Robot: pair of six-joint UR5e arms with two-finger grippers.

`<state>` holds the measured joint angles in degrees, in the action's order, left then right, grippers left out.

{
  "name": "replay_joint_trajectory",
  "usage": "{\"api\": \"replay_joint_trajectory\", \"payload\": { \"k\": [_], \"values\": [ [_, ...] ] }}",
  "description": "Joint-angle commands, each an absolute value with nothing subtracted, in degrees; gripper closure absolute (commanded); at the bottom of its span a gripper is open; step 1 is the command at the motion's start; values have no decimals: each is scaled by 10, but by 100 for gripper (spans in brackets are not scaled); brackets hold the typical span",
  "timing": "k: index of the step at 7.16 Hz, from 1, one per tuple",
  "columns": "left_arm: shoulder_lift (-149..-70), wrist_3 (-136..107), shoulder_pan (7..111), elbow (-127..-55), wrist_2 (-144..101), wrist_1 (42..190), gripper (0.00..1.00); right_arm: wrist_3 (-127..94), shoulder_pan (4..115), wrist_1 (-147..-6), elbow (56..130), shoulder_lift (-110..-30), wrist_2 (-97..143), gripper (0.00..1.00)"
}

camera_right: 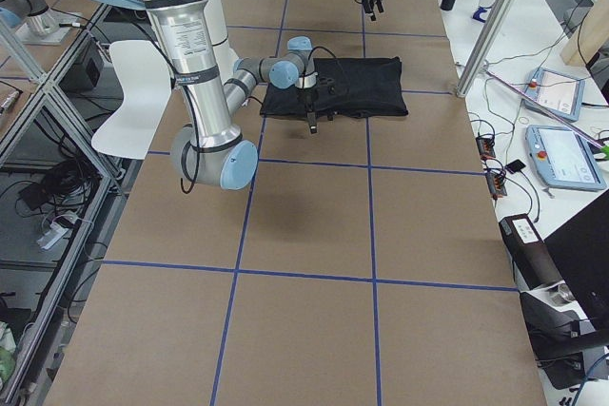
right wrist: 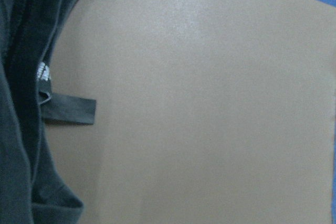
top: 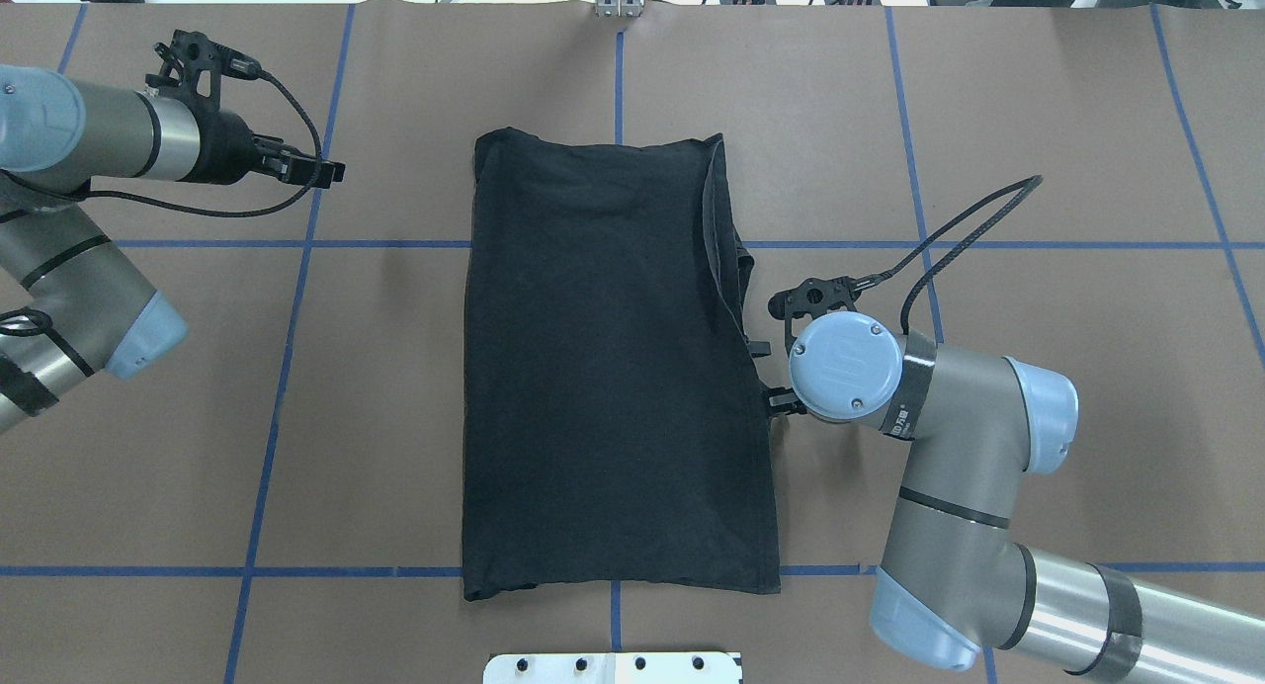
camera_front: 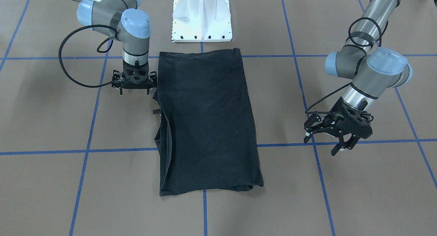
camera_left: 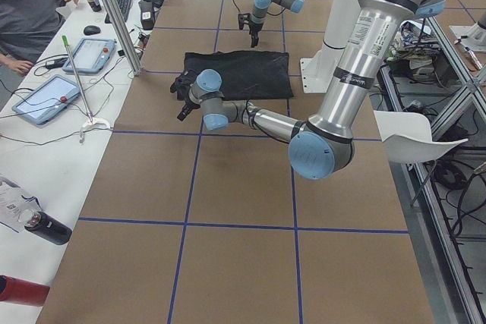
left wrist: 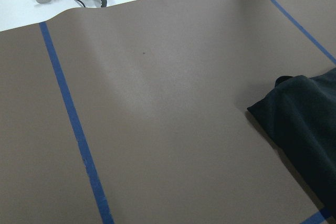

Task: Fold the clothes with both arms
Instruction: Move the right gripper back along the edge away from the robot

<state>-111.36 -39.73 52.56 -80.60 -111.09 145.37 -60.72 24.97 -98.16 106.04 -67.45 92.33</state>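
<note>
shirt [camera_front: 208, 120] mid-frame: narrowed to 1 long strip, cross folds likely pending | left gripper [camera_front: 321, 145] wide, empty | right gripper [camera_front: 134, 91] wide, empty

Robotics lab, by every sign: brown paper-covered table [camera_front: 51, 109] gridded with blue tape lines [camera_front: 119, 150]; silver-grey, blue-capped jointed left arm [top: 109, 135] and matching right arm [top: 954, 437] flanking a white metal pedestal [camera_front: 202, 17]; grey touchscreen pendants with red buttons [camera_left: 38, 99] on a white side bench [camera_left: 45, 172]; silver aluminium frame posts [camera_left: 114, 13]; seated person [camera_left: 30, 13] alongside.
</note>
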Motion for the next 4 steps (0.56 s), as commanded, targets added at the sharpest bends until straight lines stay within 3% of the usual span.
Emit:
{"api": "replay_joint_trajectory", "payload": {
  "k": [1, 4],
  "values": [
    [-1114, -397, 526, -807, -1111, 1454, 0, -606, 275, -984, 1056, -646, 929, 0],
    [-1114, -397, 524, -807, -1111, 1453, 0, -611, 315, -977, 944, -534, 944, 0]
  ]
}}
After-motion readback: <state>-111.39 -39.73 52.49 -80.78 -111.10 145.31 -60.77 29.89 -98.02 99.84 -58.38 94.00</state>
